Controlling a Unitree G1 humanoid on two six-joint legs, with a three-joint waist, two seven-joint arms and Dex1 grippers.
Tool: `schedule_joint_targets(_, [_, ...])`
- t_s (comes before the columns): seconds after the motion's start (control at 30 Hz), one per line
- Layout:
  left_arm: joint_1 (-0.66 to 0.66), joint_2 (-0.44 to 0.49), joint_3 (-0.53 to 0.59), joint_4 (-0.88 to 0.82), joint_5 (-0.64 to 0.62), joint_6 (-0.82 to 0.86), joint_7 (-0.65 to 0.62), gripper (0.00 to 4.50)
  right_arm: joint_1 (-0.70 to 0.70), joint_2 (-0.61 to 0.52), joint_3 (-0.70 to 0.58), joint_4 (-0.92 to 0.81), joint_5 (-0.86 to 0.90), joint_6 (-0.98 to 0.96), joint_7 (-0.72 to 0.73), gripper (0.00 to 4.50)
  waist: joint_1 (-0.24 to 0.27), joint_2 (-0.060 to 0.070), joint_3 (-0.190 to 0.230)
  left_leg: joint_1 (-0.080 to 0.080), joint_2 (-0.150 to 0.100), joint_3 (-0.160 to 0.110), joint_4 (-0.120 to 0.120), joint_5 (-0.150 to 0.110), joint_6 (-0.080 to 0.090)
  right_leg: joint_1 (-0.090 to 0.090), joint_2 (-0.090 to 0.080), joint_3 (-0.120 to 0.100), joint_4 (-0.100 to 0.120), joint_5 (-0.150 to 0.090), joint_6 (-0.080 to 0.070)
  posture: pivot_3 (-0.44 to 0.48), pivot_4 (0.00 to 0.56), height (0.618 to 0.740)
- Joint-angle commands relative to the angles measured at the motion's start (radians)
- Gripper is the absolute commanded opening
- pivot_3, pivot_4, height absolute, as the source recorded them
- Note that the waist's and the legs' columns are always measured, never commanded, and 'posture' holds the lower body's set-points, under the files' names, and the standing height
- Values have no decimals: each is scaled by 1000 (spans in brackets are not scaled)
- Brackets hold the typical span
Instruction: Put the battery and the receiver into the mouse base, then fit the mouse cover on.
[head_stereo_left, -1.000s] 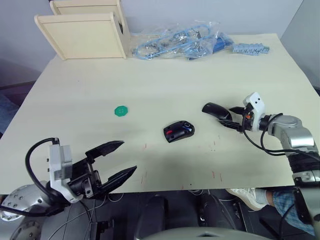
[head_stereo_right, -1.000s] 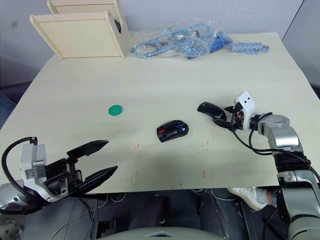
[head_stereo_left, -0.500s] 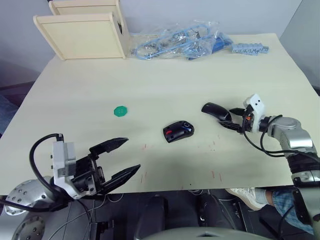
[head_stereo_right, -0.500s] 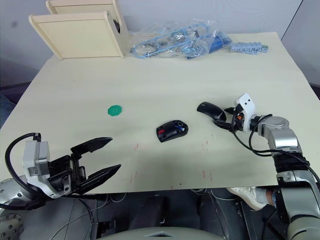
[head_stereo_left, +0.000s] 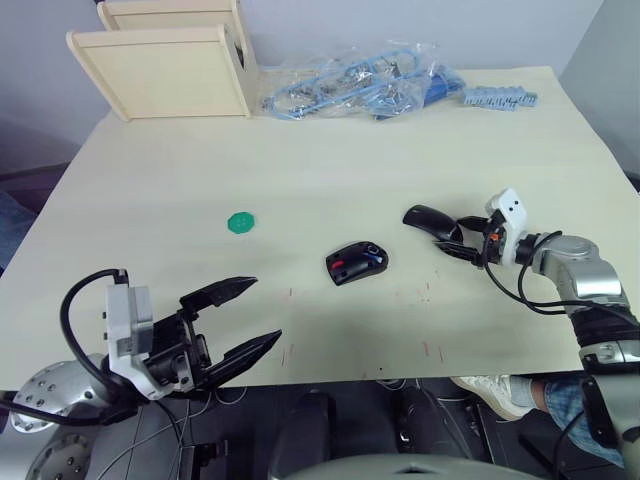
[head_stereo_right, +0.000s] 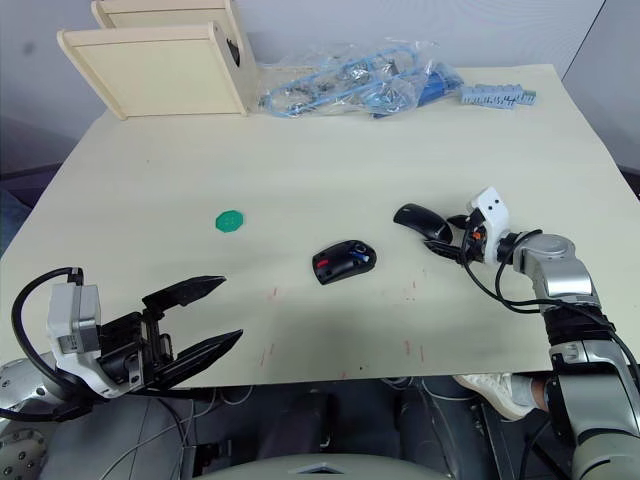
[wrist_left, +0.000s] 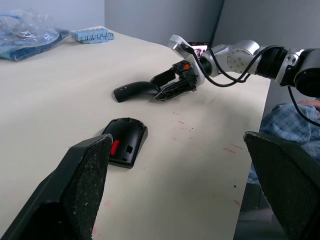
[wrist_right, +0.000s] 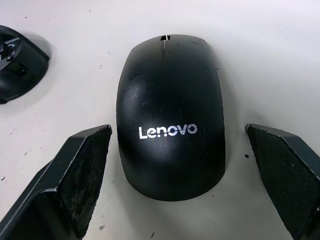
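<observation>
Left gripper (head_stereo_left: 250, 315) hangs at the near table (head_stereo_left: 330, 160) edge, arm low and level, fingers spread wide, holding nothing. One mouse base (head_stereo_left: 356, 263) mid-table, open side up, red patch and a bit of blue showing inside, likely the battery (head_stereo_left: 374, 257); can't make out the receiver. One mouse cover (head_stereo_left: 428, 219) just right of the base, flat on the table, apart from it. Right gripper (head_stereo_left: 456, 238) reaches in low from the right, fingers parted either side of the cover's near end, not clamped on it. One green disc (head_stereo_left: 241, 222) farther left. Far edge: two wooden boards (head_stereo_left: 165, 70), one bag of blue cables (head_stereo_left: 360, 80).
</observation>
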Motion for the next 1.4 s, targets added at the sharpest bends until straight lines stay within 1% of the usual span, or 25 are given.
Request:
schedule_joint_targets(0.03, [6, 8, 7, -9, 0, -22, -7, 4481, -11, -1, -28, -14, 7, -10, 2, 4500, 0, 0, 0, 0, 0, 0, 0, 0, 0, 0, 0, 0, 0, 0, 0, 0, 150, 740])
schedule_joint_targets(1.03, [20, -9, -8, 55, 38, -84, -60, 4481, -30, 12, -27, -15, 2, -5, -15, 4500, -1, 0, 0, 0, 0, 0, 0, 0, 0, 0, 0, 0, 0, 0, 0, 0, 150, 740])
schedule_joint_targets(1.07, [21, -9, -9, 56, 38, -86, -61, 4500, -30, 12, -27, -16, 2, -5, -15, 3925, -1, 0, 0, 0, 0, 0, 0, 0, 0, 0, 0, 0, 0, 0, 0, 0, 150, 740])
schedule_joint_targets(1.1, [23, -10, -10, 58, 40, -89, -63, 4500, -29, 12, -26, -18, 2, -6, -15, 3691, -1, 0, 0, 0, 0, 0, 0, 0, 0, 0, 0, 0, 0, 0, 0, 0, 150, 740])
schedule_joint_targets(1.13, [24, -11, -10, 61, 43, -93, -66, 4500, -28, 11, -25, -19, 0, -6, -16, 3232, -1, 0, 0, 0, 0, 0, 0, 0, 0, 0, 0, 0, 0, 0, 0, 0, 150, 740])
schedule_joint_targets(1.4, [33, -17, -14, 73, 53, -111, -77, 4500, -24, 9, -23, -31, -1, -7, -20, 3232, -1, 0, 0, 0, 0, 0, 0, 0, 0, 0, 0, 0, 0, 0, 0, 0, 150, 740])
